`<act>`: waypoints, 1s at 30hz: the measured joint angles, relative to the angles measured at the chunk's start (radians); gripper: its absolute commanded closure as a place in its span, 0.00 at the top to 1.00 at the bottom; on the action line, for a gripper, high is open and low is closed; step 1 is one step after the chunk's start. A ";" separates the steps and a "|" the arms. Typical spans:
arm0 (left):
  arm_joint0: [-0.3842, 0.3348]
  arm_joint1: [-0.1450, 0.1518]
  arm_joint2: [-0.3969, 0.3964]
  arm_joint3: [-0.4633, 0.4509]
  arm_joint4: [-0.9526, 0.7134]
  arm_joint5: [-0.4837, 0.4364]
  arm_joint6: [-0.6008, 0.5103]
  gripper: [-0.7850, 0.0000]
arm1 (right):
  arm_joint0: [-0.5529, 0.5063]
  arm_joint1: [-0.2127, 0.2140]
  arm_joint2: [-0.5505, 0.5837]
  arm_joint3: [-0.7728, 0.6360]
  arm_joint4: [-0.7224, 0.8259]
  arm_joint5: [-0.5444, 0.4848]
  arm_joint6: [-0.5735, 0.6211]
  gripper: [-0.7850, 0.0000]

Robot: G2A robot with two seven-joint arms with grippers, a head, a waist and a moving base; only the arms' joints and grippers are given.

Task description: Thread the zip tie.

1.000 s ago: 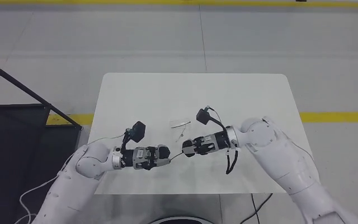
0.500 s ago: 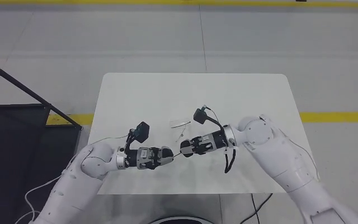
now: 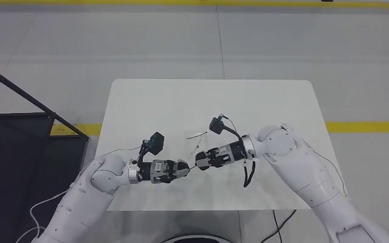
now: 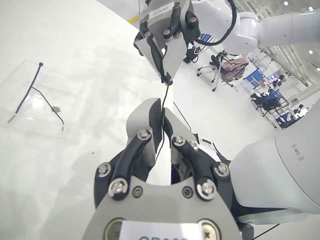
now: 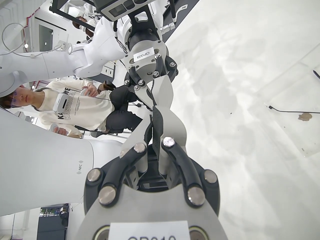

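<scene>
Zip tie strung in air between both hands, over middle of bench's front edge. Left hand still closing on strap; right hand clamped shut on head end. Over last 1 s left hand crept toward right, gap shrinking. Probably alignment stage; threading not evident yet. 2 spare ties on clear sheet, mid-bench.

Right gripper: silver fingers pressed together, black pads meeting; anything pinched is hidden by the pads. Left gripper: directly opposite, fingers slightly open, still closing, its tips all but touching the right gripper's tips, above the white table. Off to one side, a clear plastic sheet lies flat on the table, carrying a loose thin black zip tie and, just beside it, a small brown fleck.
</scene>
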 measured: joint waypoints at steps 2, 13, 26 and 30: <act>-0.002 0.001 0.005 0.001 0.001 0.000 0.004 0.13 | 0.002 -0.001 -0.002 0.003 0.001 -0.001 0.001 0.00; -0.007 0.006 0.018 0.004 0.008 -0.001 0.022 0.00 | 0.004 -0.004 -0.004 0.007 0.000 -0.005 -0.003 0.31; 0.004 0.009 0.007 0.011 0.027 0.019 0.114 0.00 | -0.041 0.005 0.041 -0.013 0.003 -0.049 -0.083 0.84; 0.011 0.007 0.003 0.011 0.043 0.032 0.154 0.00 | -0.068 0.010 0.061 -0.036 -0.008 -0.059 -0.119 0.60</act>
